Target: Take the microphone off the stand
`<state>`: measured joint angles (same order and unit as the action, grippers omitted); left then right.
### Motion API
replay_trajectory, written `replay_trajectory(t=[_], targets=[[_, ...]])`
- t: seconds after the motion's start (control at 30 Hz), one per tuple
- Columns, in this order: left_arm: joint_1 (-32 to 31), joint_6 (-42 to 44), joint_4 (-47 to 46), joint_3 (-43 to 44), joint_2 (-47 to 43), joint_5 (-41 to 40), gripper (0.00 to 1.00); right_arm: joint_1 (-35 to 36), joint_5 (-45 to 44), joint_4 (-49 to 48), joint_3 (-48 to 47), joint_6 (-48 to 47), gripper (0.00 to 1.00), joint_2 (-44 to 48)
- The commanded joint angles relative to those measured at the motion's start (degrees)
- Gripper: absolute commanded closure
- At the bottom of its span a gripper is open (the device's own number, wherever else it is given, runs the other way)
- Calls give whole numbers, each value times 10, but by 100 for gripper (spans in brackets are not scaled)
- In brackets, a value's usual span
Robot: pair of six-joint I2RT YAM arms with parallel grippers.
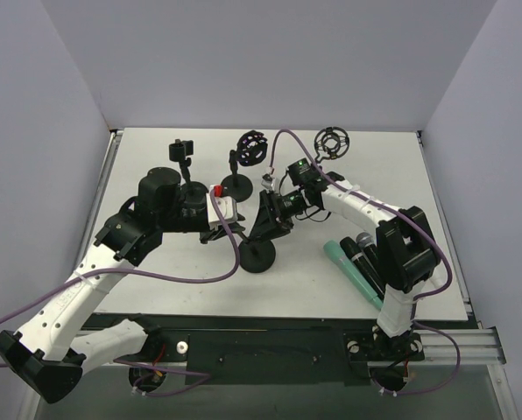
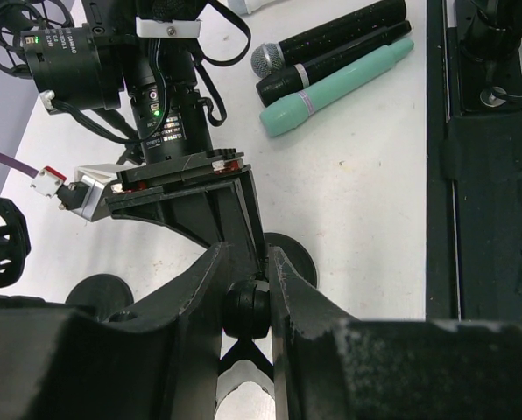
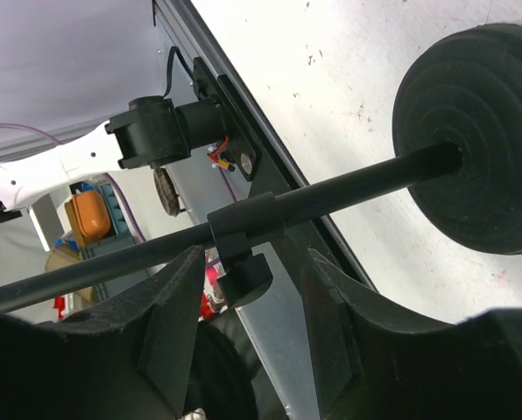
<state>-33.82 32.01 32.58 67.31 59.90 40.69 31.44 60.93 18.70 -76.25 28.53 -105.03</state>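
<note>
Three microphones (image 2: 331, 61) lie side by side toward the near right corner: two black and one smooth mint-green. The stand (image 1: 259, 256), a ribbed round base with a thin rod, sits mid-table. The left gripper (image 2: 245, 276) pinches a round black knob (image 2: 246, 313). The right gripper (image 3: 254, 267) gapes around the knob on the rod.

From above, the pole of the stand (image 1: 257, 256) is hidden under the right gripper (image 1: 268, 219), and the teal microphone (image 1: 349, 267) at 4 o'clock runs beneath the right arm (image 1: 401, 254). What the black round part (image 2: 246, 311) pinched by the left gripper (image 2: 248, 262) belongs to cannot be told.
</note>
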Motion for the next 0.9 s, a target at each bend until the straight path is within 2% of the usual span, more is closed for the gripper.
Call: replay_trajectory(t=[0.0,0.3,0.47,0.63,0.77,0.87], targets=[[-2,31,-32,5,-7,-18,100,-4,34,11,4,-2,61,24],[-2,31,-30,6,-5,-29,100,-7,68,21,-4,-44,87,22],[18,-17,-32,26,10,-41,100,-6,40,108,-28,-213,99,37],[38,-56,-36,34,16,-45,100,13,-55,81,-12,-355,100,87],[42,-101,-45,37,19,-52,100,44,-140,-55,75,-452,100,154],[45,-141,-59,34,17,-64,100,64,-220,-245,193,-527,100,212]])
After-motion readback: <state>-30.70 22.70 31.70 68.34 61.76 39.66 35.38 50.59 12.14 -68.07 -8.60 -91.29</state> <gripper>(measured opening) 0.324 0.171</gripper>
